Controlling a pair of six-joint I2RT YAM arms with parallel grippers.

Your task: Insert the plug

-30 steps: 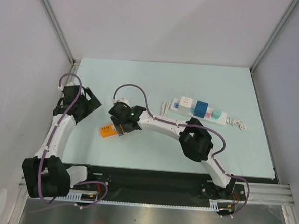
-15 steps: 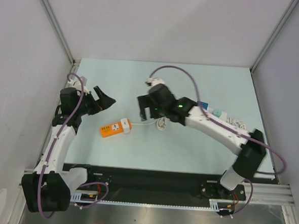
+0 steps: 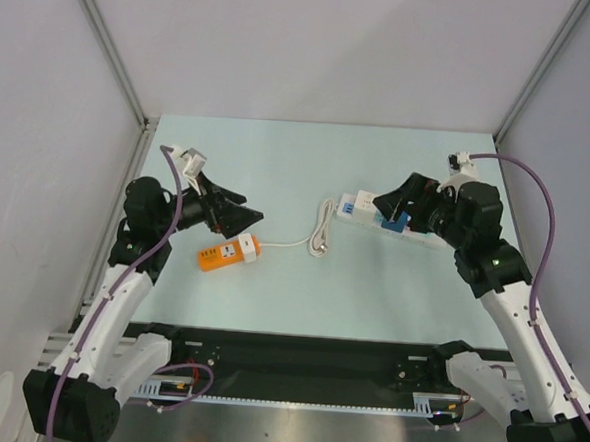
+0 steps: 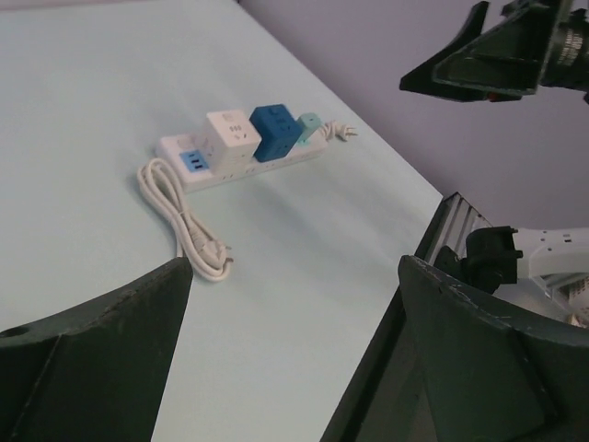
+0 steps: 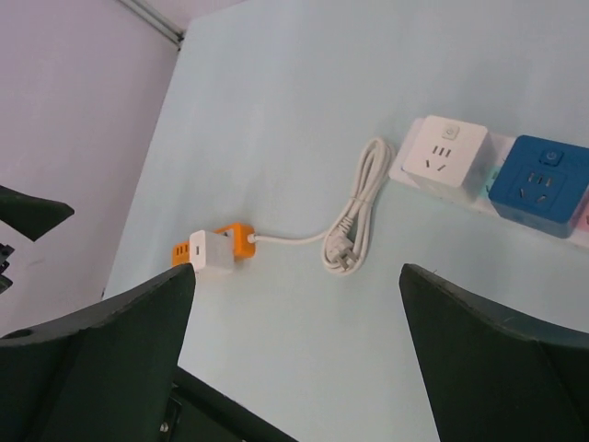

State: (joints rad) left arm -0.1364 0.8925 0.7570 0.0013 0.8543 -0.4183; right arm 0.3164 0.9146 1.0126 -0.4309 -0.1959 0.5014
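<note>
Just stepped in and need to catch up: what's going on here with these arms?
Neither arm holds anything. The left gripper and the right gripper hover over the table, fingers open. The blue plug sits on the white power strip beside a white cube, apparently already in. An orange adapter lies apart, with a white cord running from it to a coil by the strip.

From above, the right jaws hide much of the power strip (image 3: 350, 214) and part of the blue plug (image 3: 396, 223); the right wrist view's right edge crops the strip.
</note>
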